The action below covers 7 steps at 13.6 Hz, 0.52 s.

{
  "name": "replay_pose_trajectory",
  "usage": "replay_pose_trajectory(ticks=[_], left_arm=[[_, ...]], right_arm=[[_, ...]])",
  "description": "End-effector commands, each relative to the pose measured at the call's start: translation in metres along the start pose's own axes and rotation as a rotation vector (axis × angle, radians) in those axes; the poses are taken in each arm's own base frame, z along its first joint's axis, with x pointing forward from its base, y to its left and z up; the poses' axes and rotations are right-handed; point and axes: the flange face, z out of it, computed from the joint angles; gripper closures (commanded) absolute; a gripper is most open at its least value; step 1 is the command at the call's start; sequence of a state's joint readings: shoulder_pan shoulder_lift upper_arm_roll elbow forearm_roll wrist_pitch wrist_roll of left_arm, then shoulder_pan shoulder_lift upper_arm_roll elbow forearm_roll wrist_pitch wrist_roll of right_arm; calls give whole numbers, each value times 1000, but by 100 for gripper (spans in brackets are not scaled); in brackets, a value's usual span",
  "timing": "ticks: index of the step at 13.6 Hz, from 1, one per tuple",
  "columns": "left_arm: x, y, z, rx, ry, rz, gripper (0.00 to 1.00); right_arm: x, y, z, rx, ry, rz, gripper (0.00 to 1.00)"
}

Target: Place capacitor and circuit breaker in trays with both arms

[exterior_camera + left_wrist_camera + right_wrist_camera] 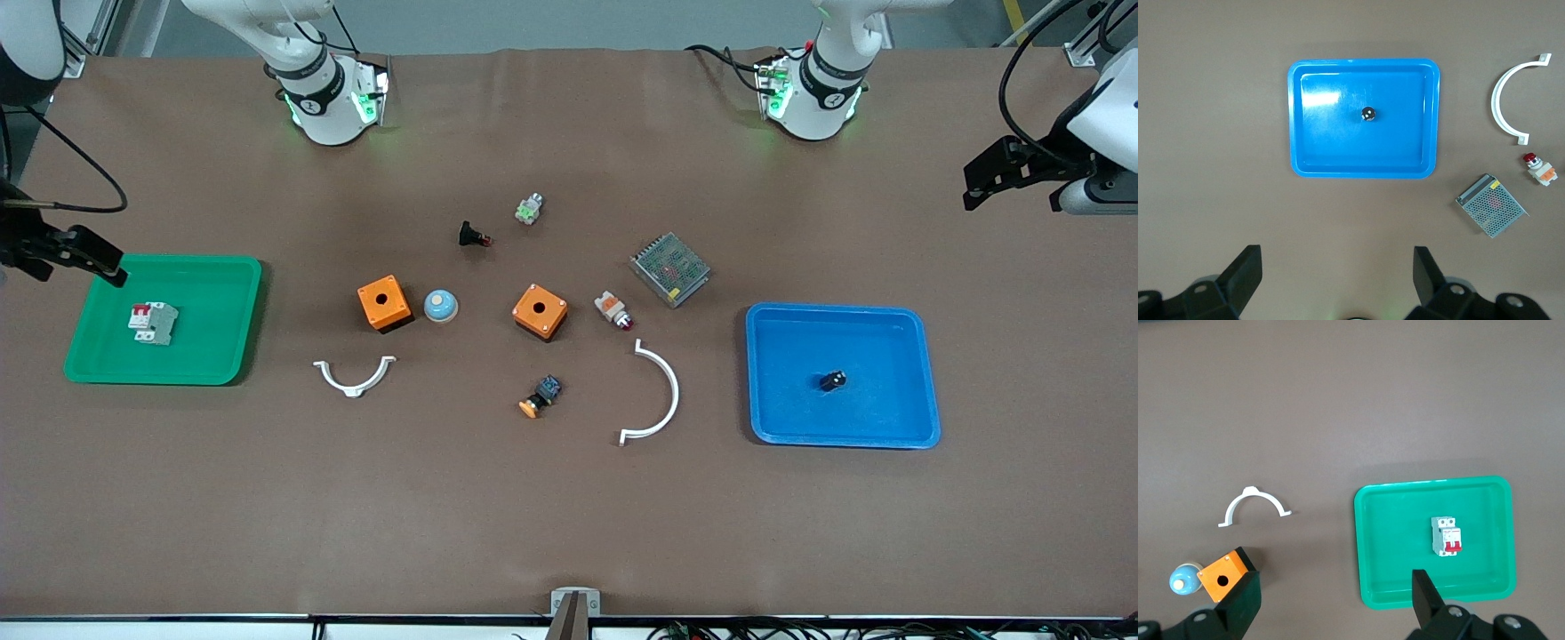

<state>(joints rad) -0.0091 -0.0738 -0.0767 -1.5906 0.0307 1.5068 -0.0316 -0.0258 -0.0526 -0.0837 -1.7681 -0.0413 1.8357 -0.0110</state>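
Risk is being judged as small, since both task parts are already lying in trays: the capacitor (832, 380) is resting inside the blue tray (925, 373) toward the left arm's end of the desk (569, 516), and the circuit breaker (153, 322) is lying inside the green tray (233, 284) toward the right arm's end. Trouble could still be caused if either arm is being lowered again over its tray, as the tiny capacitor could be knocked or rolled, or the breaker nudged against the tray wall.

The left end effector (1338, 280) is being held high above the desk at the left arm's end, beside the blue tray, its fingers spread wide apart, with nothing gripped or touched. The right end effector (1337, 603) is hanging over the edge of the green tray, likewise spread apart and carrying nothing.
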Motion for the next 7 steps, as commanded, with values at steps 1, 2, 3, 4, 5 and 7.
replay_pose_trajectory(ticks=[1, 2, 3, 4, 5, 7], left_arm=[[-2, -2, -7, -6, 10, 6, 0], [-2, -2, -7, -6, 10, 6, 0], [-2, -2, -7, -7, 10, 6, 0], [-2, -1, -7, -9, 10, 7, 0], [-2, -1, -7, -9, 10, 7, 0], [-2, -1, -7, -9, 10, 4, 0]], right_arm=[[15, -2, -9, 14, 10, 10, 0], [16, -4, -11, 14, 15, 5, 0], [17, -4, -15, 13, 24, 4, 0], [19, -4, -21, 12, 37, 4, 0], [21, -4, -25, 13, 46, 4, 0], [22, -5, -26, 13, 49, 1, 0]])
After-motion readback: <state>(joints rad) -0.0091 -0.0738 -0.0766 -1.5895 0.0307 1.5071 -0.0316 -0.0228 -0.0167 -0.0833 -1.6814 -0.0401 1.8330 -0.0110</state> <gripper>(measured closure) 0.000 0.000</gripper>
